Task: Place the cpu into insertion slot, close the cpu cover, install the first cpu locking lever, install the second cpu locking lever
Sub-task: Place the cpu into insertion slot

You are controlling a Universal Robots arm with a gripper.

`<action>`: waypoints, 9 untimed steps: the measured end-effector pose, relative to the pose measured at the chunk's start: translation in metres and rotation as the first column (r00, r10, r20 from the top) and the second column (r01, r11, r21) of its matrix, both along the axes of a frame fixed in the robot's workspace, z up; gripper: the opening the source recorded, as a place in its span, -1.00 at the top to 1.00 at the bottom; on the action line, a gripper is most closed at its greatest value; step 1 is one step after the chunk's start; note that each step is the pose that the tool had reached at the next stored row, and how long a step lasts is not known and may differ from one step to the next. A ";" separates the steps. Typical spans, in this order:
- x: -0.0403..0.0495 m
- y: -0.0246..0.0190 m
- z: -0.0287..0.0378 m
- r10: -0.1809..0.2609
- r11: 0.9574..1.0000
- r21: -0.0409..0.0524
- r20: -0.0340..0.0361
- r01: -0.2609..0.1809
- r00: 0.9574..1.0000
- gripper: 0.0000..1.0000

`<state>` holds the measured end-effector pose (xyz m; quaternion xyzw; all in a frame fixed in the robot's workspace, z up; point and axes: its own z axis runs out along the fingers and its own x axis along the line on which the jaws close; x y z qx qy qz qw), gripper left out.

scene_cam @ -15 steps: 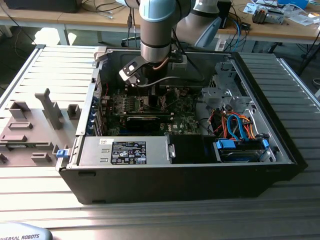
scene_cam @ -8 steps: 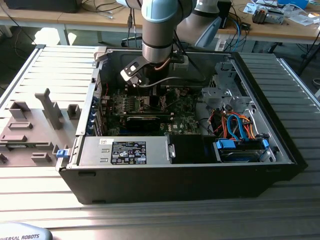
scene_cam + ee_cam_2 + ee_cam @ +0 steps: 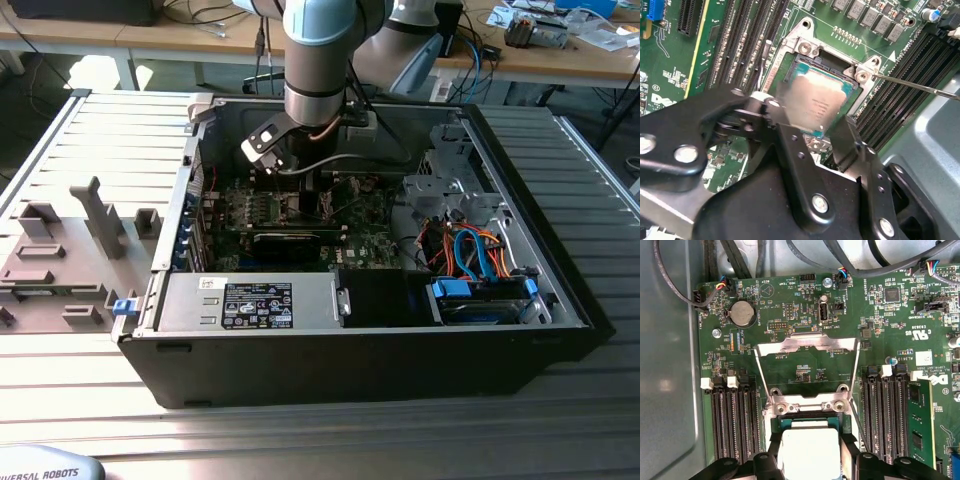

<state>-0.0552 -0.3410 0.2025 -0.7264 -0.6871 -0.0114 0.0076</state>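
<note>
Caught inside an open computer case (image 3: 350, 370) on a slatted metal table (image 3: 100, 130), with the arm (image 3: 320, 60) reaching down over the circuit board (image 3: 375, 245) on the case floor.

Judged to be at the first of four steps, with none finished. In the second wrist view, pinched the chip (image 3: 815, 95) in the gripper (image 3: 807, 120) by two opposite edges. Kept the fingers (image 3: 842, 142) spread no wider than the chip itself and pressed against its sides. Held it squarely over the socket (image 3: 807, 47), near the board's middle, between the two banks of memory slots (image 3: 735, 425). Could not tell whether seated on the socket floor or hanging a shade above it.

In the first wrist view, showed the cover frame (image 3: 807, 342) swung up and back on its hinge, clear of the socket and not yet closed.

Showed no lever latched either. Picked out one thin lever (image 3: 920, 88) jutting free from the socket's corner, out across the memory slots. Took a second thin rod (image 3: 765, 55) at the opposite side for the other lever, apparently loose as well.

Counted as unfinished: seating the chip, closing the cover frame and locking both levers.
</note>
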 end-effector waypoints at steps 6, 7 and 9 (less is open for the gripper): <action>0.0000 0.0000 -0.0001 0.000 1.000 0.000 0.000 0.000 1.000 -0.35; 0.0001 0.0001 -0.0002 0.000 1.000 0.000 0.000 0.000 1.000 -0.35; 0.0001 0.0004 -0.0002 0.000 1.000 0.000 0.000 0.000 1.000 -0.35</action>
